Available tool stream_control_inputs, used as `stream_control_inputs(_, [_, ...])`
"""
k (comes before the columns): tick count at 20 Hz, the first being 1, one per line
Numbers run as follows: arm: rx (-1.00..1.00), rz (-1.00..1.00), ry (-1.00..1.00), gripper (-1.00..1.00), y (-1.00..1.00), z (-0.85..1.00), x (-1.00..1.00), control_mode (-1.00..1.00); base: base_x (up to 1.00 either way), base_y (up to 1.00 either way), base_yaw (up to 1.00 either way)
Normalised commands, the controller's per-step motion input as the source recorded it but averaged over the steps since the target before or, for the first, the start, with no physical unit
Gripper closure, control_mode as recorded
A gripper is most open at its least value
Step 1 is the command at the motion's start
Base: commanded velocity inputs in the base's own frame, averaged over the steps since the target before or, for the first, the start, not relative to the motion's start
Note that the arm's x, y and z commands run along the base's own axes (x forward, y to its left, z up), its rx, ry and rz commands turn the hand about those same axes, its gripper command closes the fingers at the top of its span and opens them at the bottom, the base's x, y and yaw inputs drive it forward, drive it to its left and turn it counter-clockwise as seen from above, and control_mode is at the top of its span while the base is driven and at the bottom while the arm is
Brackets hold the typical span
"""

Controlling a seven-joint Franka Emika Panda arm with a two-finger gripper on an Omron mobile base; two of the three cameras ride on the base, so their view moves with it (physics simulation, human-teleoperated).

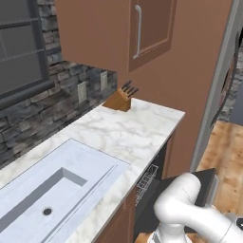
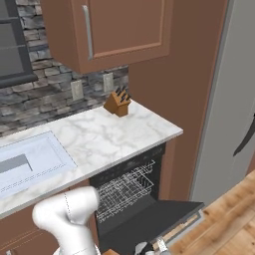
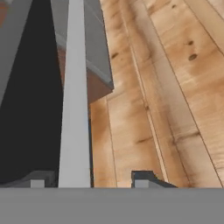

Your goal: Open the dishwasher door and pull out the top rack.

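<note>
I am holding my hand (image 3: 89, 179) low over the lowered dishwasher door (image 2: 149, 219), fingers parted astride its silver bar handle (image 3: 73, 96) without clamping it, while the top rack (image 2: 124, 191) is waiting above and behind, running crosswise in the opening.

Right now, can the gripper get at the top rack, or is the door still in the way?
Probably yes. The dishwasher door lies folded down, so the top rack is exposed at the opening. The gripper sits low by the door's silver handle, so it must first lift and go in.
</note>
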Motion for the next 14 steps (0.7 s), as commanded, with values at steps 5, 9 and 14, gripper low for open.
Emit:
stream_control_inputs(5, [0.11,0.00,0.49,-1.00,-0.86,1.00,-0.20,-1.00,0.00,0.00,0.00])
stream_control_inputs(9, [0.12,0.00,0.39,-1.00,-0.61,1.00,-0.20,-1.00,0.00,0.00,0.00])
stream_control_inputs(14, [0.03,0.00,0.08,-1.00,-0.11,0.21,0.00,-1.00,0.00,0.00,0.00])
